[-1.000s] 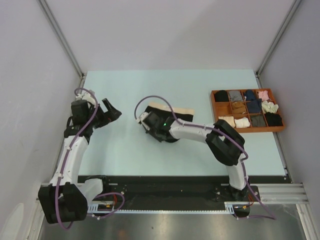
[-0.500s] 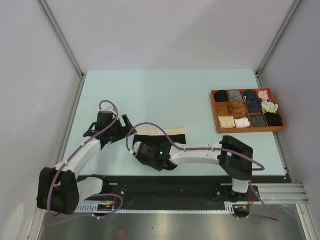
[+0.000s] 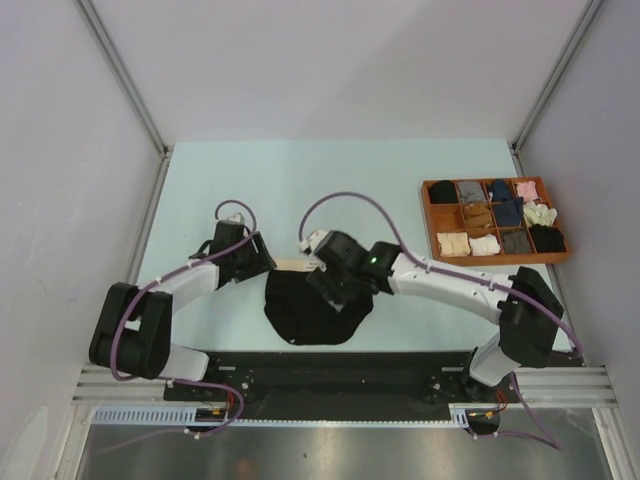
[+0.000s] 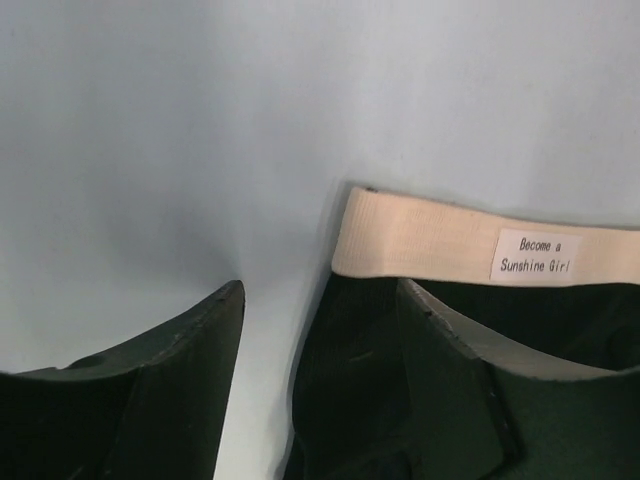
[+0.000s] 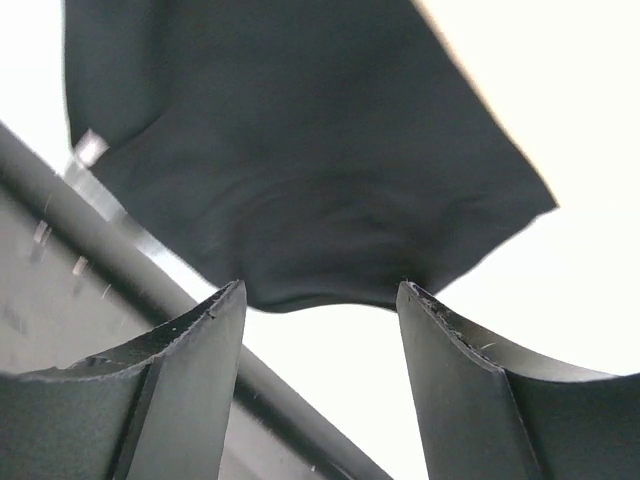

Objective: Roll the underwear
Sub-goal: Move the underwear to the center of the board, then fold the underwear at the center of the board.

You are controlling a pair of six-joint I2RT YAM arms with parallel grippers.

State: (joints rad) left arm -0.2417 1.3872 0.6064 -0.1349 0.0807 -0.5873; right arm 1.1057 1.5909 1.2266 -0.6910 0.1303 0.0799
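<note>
A black underwear [image 3: 305, 315] with a pale beige waistband [image 4: 420, 240] lies spread flat near the table's front edge, waistband on the far side. My left gripper [image 3: 262, 265] is at the waistband's left corner. In the left wrist view its jaws [image 4: 320, 285] stand open astride the fabric's left edge, one finger [image 4: 180, 380] over bare table and the other [image 4: 450, 380] over the black cloth. My right gripper [image 3: 335, 292] hovers over the underwear's middle. Its jaws [image 5: 320, 285] are open and empty, with the black cloth [image 5: 300, 170] beyond the tips.
A wooden tray [image 3: 500, 260] with compartments of rolled garments stands at the right. The dark rail [image 5: 120, 260] of the table's front edge runs close below the underwear. White walls enclose the pale table [image 3: 300, 180] on three sides.
The right gripper dragged the black underwear toward the front edge, then opened and let it go; it now lies flat. The left arm swung right to the waistband corner, its jaws narrowing.
</note>
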